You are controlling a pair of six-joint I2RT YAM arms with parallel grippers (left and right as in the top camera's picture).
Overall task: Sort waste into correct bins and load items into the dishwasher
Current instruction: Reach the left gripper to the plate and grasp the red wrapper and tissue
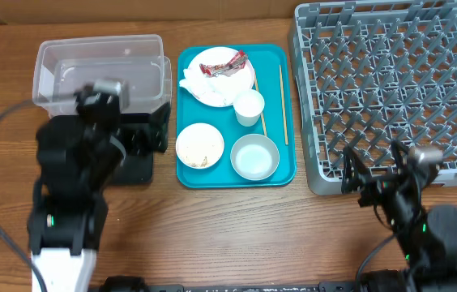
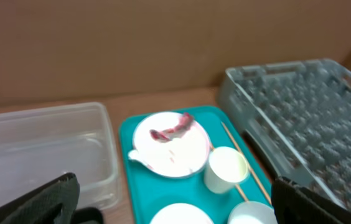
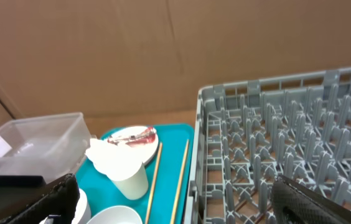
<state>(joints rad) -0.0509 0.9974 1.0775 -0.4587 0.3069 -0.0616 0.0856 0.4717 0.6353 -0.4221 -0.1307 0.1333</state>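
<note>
On the teal tray point(image 1: 220, 174), a white plate point(image 1: 216, 85) holds the crumpled napkin point(image 1: 192, 79) and the red wrapper point(image 1: 227, 63). Next to it stand a white cup point(image 1: 249, 107), a small dish point(image 1: 200, 146) with food scraps, and a white bowl point(image 1: 255, 156). Two chopsticks point(image 1: 282, 93) lie at the tray's right. My left gripper point(image 1: 149, 130) is open and empty over the black tray point(image 1: 135, 166), facing the plate point(image 2: 172, 146) and cup point(image 2: 226, 168). My right gripper point(image 1: 374, 172) is open and empty at the front edge of the grey dish rack point(image 1: 390, 81).
The clear tub point(image 1: 99, 57) stands at the back left, behind the black tray, and also shows in the left wrist view point(image 2: 38, 149). The rack fills the right side point(image 3: 287, 137). A brown cardboard wall runs behind the table.
</note>
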